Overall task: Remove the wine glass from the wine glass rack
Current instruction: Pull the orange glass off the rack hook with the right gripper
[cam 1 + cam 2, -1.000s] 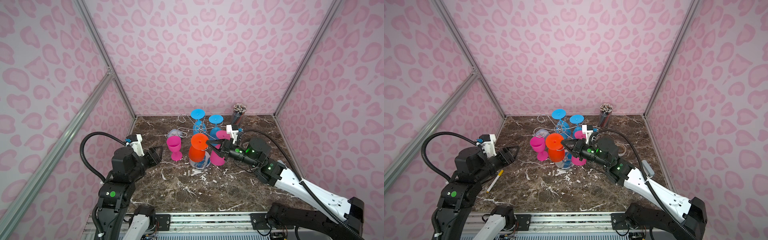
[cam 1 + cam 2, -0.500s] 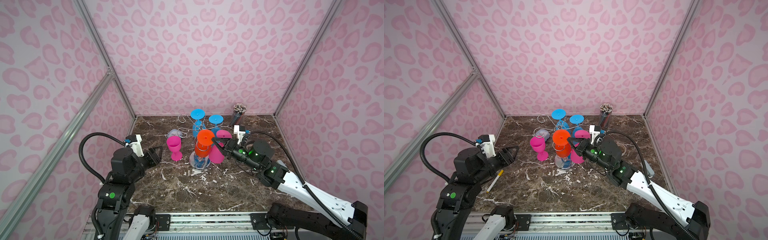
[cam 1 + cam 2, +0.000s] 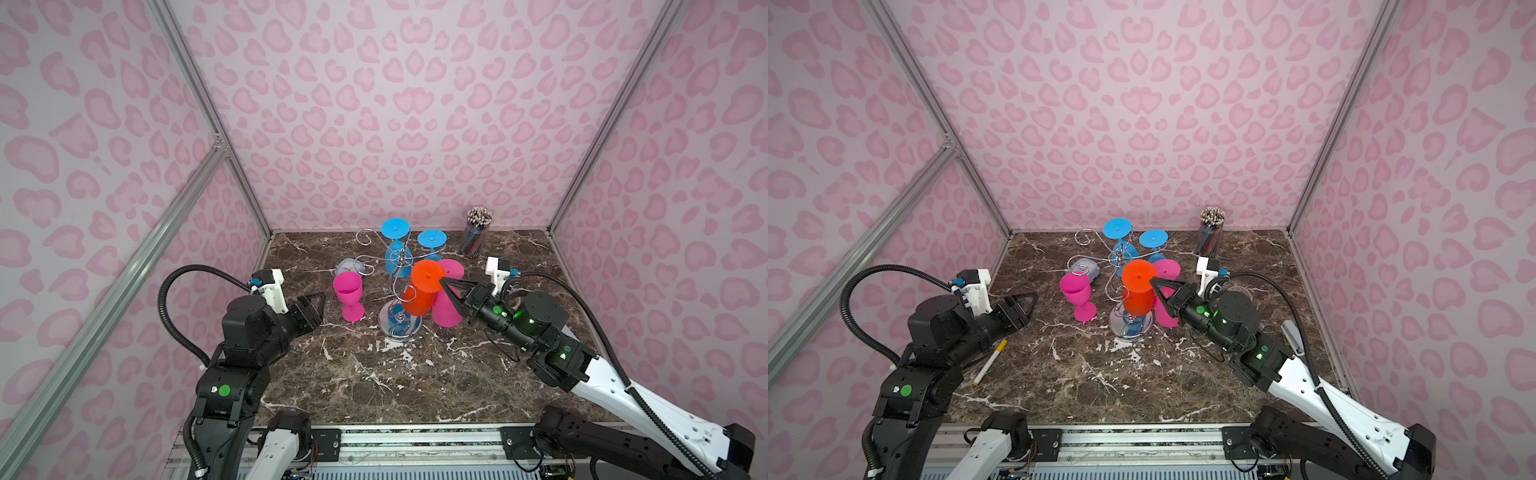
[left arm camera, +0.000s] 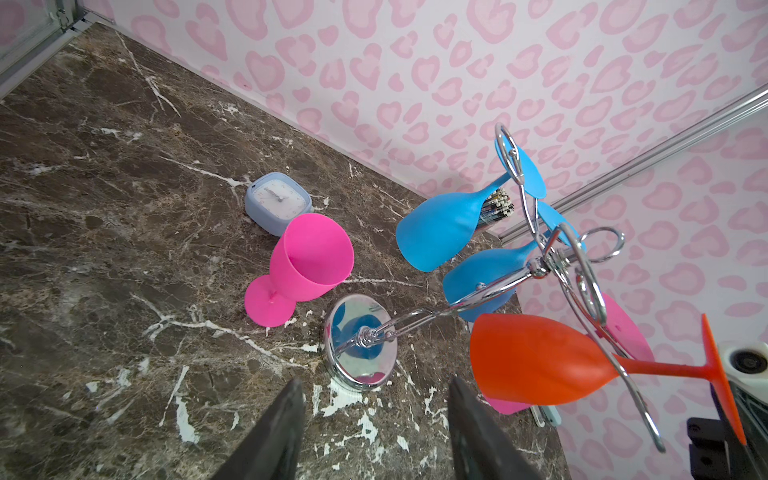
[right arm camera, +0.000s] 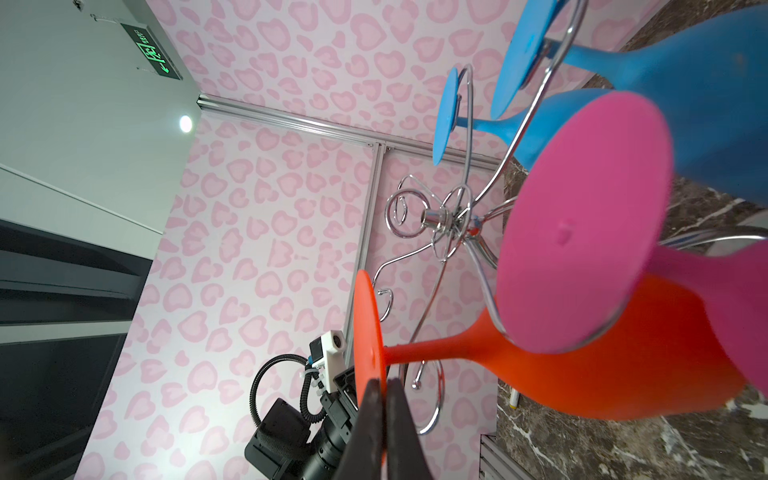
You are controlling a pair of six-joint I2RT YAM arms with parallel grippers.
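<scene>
The wine glass rack [image 3: 400,328] is a chrome wire stand with a round mirror base, at mid-table in both top views. An orange wine glass [image 3: 422,305] hangs bowl-down, tilted, with its stem across one curled arm of the rack [image 4: 361,340]. My right gripper [image 3: 443,282] is shut on the rim of that glass's round foot; in the right wrist view its fingers [image 5: 384,384] pinch the orange disc. My left gripper [image 3: 321,300] stands open to the left of the rack, apart from everything, with nothing between its fingers [image 4: 374,388].
Two blue glasses [image 3: 397,253] and a pink glass [image 3: 449,309] hang on the rack. Another pink glass [image 3: 349,297] stands upright left of the base. A small clock [image 3: 347,266], a cup of pencils [image 3: 476,237] and a pen [image 3: 990,361] are on the marble.
My right gripper has drawn the orange glass to the right along the rack's arm, its foot now nearer the pink glass. The left arm has stayed put.
</scene>
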